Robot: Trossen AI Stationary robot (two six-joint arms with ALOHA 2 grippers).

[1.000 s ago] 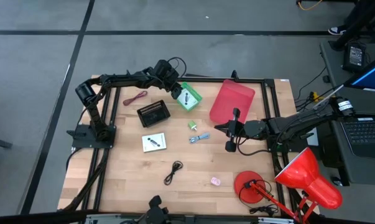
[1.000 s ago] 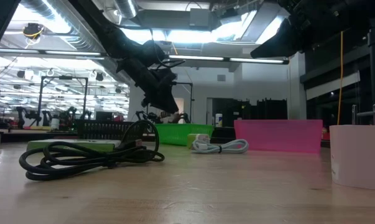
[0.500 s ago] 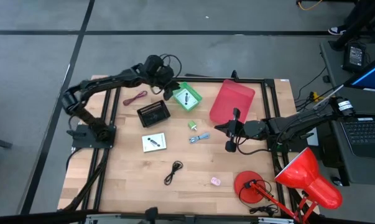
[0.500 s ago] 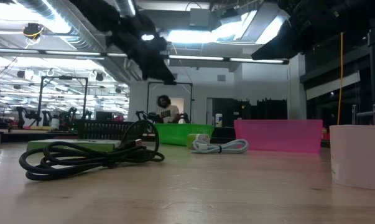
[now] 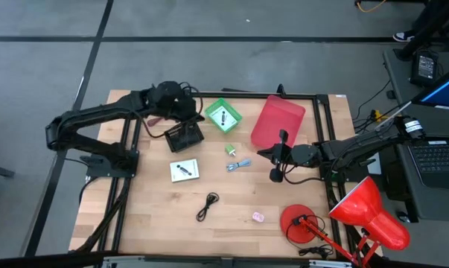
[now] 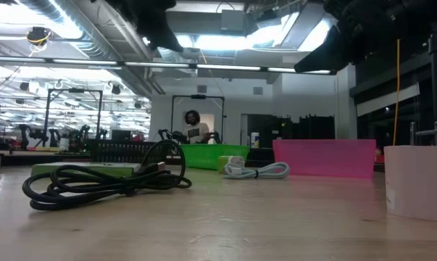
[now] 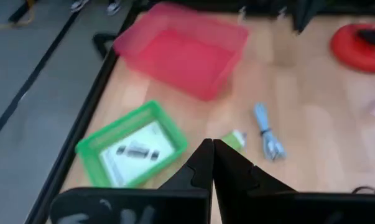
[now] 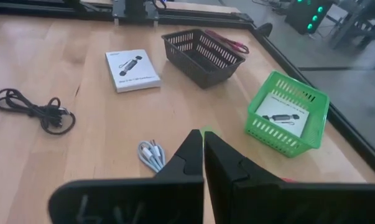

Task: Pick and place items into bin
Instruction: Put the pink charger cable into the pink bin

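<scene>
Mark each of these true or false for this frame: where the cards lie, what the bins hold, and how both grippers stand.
1. A white card lies inside the green basket. True.
2. The pink bin holds the black cable. False: the cable lies on the bare table, and the pink bin looks empty.
3. The left gripper is shut and holds nothing. True.
4. The second white card sits in the black basket. False: it lies on the table beside that basket.
5. The right gripper is open around the blue-grey cable. False: it is shut, and the cable lies free on the table.
</scene>
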